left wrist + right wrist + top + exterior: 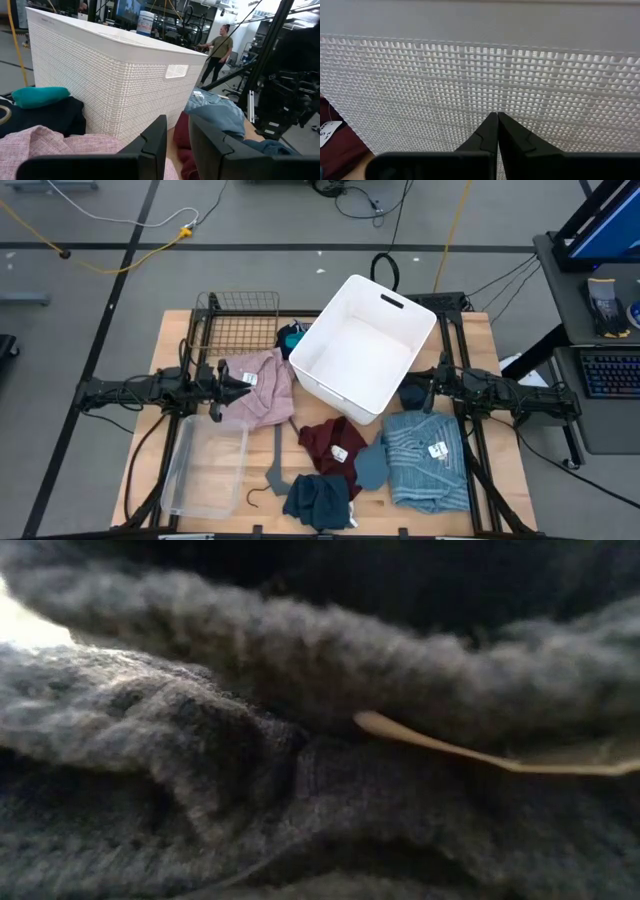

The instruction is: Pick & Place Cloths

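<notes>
The cloths lie around the white bin [345,385]. A pink one [262,402] lies at its left and a maroon one [330,442] with a white tag in front of it. A light-blue ribbed one [425,465] is at the near right and a dark navy one [318,502] at the near edge. A teal piece [291,336] lies by the bin's left corner. The navy knit [300,800] fills the low view. My left gripper [177,134] hovers level over the pink cloth [45,145], slightly open and empty. My right gripper [497,117] is shut and points at the bin's right wall. My right gripper's shut fingertips [492,122] point level at the bin's mesh side wall [485,80] from the table's right. Whether they touch it I cannot tell.
A clear plastic container [205,465] sits at the near left, and a grey hanger [275,468] lies beside it. A wire basket [238,328] stands at the far left. In the left wrist view a person [220,50] stands in the room beyond the table.
</notes>
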